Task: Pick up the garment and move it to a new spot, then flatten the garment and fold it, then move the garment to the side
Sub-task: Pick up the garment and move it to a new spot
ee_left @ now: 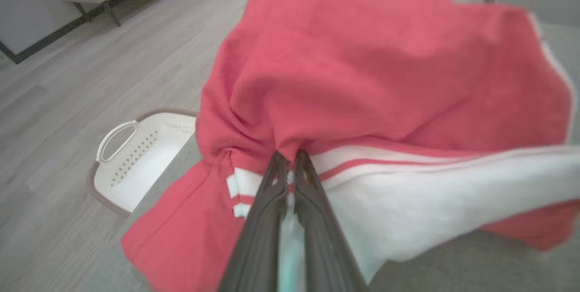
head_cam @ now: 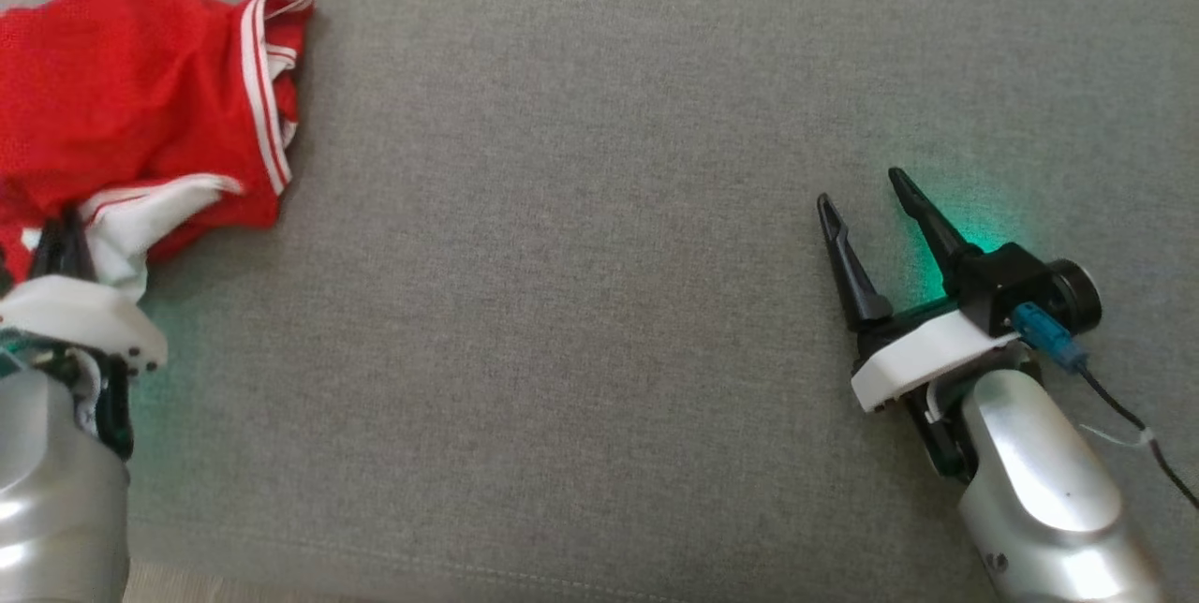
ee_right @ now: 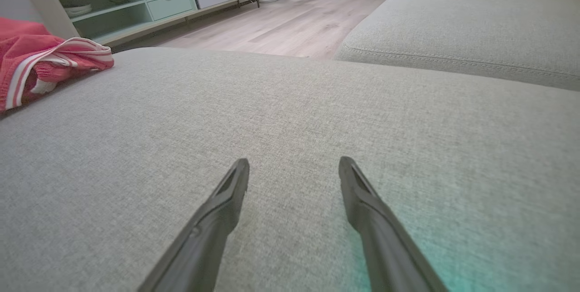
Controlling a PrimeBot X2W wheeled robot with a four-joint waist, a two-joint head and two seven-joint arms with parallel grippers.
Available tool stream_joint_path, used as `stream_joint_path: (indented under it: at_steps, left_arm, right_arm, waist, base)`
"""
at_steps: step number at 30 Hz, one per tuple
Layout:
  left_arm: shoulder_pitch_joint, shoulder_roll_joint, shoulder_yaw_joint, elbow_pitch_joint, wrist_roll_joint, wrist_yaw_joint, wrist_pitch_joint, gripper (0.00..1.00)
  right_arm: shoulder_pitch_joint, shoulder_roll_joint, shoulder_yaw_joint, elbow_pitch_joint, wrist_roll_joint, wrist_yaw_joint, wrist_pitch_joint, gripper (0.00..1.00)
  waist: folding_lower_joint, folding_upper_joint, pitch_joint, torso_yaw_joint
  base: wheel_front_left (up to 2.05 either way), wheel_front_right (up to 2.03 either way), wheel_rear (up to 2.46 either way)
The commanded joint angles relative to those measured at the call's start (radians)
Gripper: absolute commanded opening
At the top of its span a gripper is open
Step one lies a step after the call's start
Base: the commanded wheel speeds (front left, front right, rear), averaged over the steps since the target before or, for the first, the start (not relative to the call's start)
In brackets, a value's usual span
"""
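The red garment [head_cam: 140,88] lies crumpled at the far left of the grey cushion [head_cam: 562,257], and the left gripper [ee_left: 290,158] has its fingers pinched tight on the garment's white-striped edge. The right gripper [head_cam: 860,189] hovers well apart over bare cushion on the right, fingers spread wide, holding nothing

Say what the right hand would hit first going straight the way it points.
Likely only the bare grey cushion ahead of the right hand; the red garment lies well off that line.
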Motion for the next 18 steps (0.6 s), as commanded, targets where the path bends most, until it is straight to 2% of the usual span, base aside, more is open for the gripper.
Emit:
stream_joint_path:
  at_steps: [1,7,13,18]
  left_arm:
    - [-0.042,0.060,0.010,-0.038,0.002,-0.004,-0.030,0.00]
    - [-0.115,0.081,-0.088,-0.197,0.023,-0.006,-0.118,0.00]
    - [-0.165,0.067,-0.225,-0.419,-0.020,-0.007,-0.109,0.00]
    - [-0.183,0.003,-0.314,-0.571,-0.079,-0.007,-0.065,0.00]
  right_arm:
    - [0.030,0.010,0.021,0.002,0.007,0.004,-0.001,1.00]
    - [0.054,0.038,0.015,0.017,0.027,0.004,-0.001,1.00]
    - [0.080,0.070,0.026,0.029,0.043,0.004,-0.001,1.00]
    - [0.089,0.083,0.044,0.034,0.050,0.004,-0.001,1.00]
  waist:
    - [0.0000,0.0000,-0.019,0.000]
    - [0.0000,0.0000,-0.101,-0.020]
    - [0.0000,0.0000,-0.176,-0.090]
    - [0.0000,0.0000,-0.202,-0.180]
  base:
    - [0.00,0.00,0.00]
    - [0.00,0.00,0.00]
    - [0.00,0.00,0.00]
    - [0.00,0.00,0.00]
